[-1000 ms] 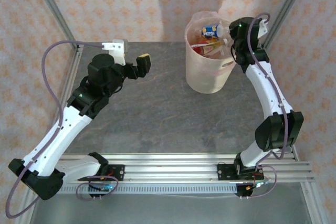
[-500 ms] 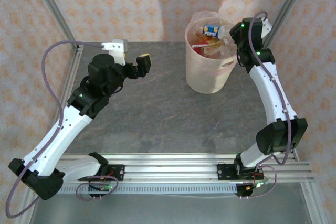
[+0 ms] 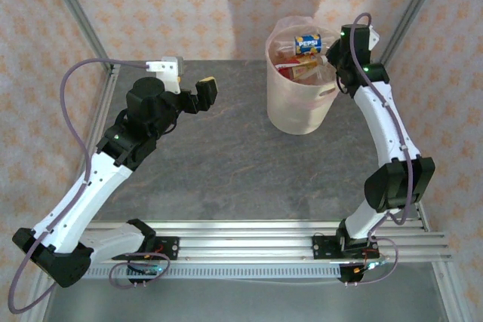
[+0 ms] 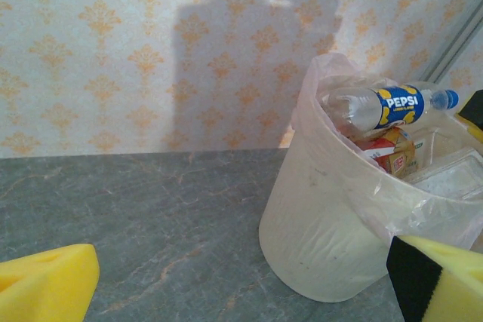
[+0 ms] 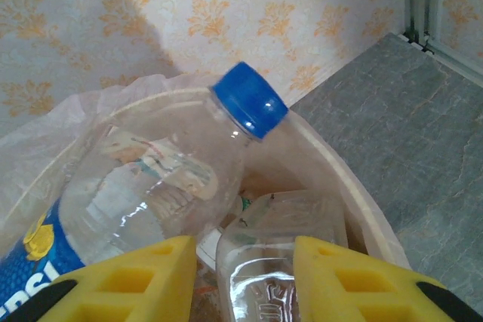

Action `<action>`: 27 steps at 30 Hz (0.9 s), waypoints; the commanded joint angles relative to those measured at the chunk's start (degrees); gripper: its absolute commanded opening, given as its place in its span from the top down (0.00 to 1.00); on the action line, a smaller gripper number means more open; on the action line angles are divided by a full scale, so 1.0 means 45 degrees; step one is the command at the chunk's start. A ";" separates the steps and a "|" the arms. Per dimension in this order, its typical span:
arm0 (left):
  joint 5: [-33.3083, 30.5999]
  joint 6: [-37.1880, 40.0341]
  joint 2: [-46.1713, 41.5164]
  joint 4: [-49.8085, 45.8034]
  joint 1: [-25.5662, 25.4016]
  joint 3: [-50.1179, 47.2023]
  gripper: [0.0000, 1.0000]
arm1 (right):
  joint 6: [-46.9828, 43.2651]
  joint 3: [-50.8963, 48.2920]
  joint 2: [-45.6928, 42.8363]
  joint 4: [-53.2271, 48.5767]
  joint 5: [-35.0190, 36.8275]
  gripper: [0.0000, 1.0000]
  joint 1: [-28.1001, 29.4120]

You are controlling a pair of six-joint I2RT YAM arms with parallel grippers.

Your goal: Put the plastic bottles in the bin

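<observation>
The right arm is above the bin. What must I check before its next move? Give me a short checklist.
1. Right gripper open, holding nothing: ok.
2. Clear Pepsi bottle with blue cap lying on the pile inside the tall cream-white round bin: ok.
3. Bottle stable, with its cap at the rim: cannot tell.
4. Bin upright: ok.
5. Left gripper open, apart from the bin: ok.

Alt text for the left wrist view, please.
A cream-white bin lined with a pinkish bag stands on the grey table at right, a Pepsi bottle lying on top of its contents. The open left gripper shows yellow fingertips in the bottom corners.
</observation>
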 commanded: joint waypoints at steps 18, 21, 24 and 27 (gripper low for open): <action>-0.3110 -0.0821 -0.0765 -0.0993 0.0006 -0.0263 0.00 | -0.0871 -0.2025 -0.4232 -0.0527 -0.0721 0.39 0.0016; -0.3752 -0.0883 -0.0956 -0.1209 0.0034 -0.0446 0.00 | -0.0951 -0.3356 -0.5439 -0.0431 -0.0592 0.37 0.0015; -0.4262 -0.0850 -0.1199 -0.1249 0.0072 -0.0802 0.00 | -0.0934 -0.4663 -0.6716 -0.0311 -0.0444 0.32 0.0006; -0.4540 -0.0809 -0.1445 -0.1231 0.0149 -0.1084 0.00 | -0.0833 -0.6023 -0.7760 -0.0233 -0.0367 0.28 0.0016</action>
